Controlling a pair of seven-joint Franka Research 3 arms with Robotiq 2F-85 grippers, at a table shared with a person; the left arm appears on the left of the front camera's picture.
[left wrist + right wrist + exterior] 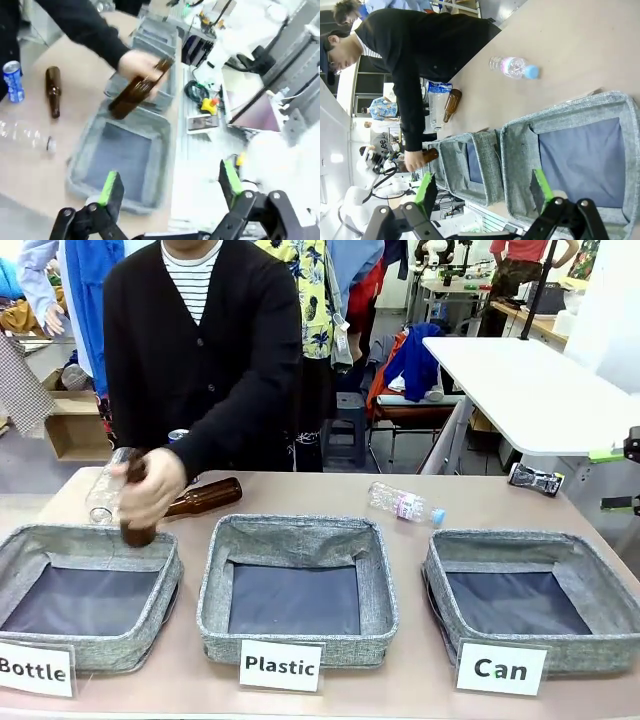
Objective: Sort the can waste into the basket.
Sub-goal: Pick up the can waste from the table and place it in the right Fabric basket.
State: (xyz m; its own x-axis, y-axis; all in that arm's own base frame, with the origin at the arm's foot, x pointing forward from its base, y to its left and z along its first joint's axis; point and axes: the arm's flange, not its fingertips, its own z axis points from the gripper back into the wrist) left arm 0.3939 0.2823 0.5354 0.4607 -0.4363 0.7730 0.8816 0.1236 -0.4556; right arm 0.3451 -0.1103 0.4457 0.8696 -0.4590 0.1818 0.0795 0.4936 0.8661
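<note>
While the person's hand [150, 490] holds a brown bottle [137, 533] over the Bottle basket [20, 540] at the left of the front view, both cans rest untouched on the counter [310, 495]. The crushed can [535, 479] lies on its side at the far right, beyond the Can basket [440, 570], with its long axis running roughly left to right. The blue can [178, 435] shows partly behind the person's sleeve at the far left. Judged from this layout, the crushed can is nearer the right arm and the blue can nearer the left arm. In the left wrist view, the left fingers [111, 186] stand wide apart and empty above a grey basket [75, 165]. The blue can stands upright well beyond them, past a second brown bottle [52, 92] that lies flat. In the right wrist view, the right fingers [538, 184] are likewise apart and empty, just over the near rim of the Can basket. The blue can stands far along the counter, close beside the person.
</note>
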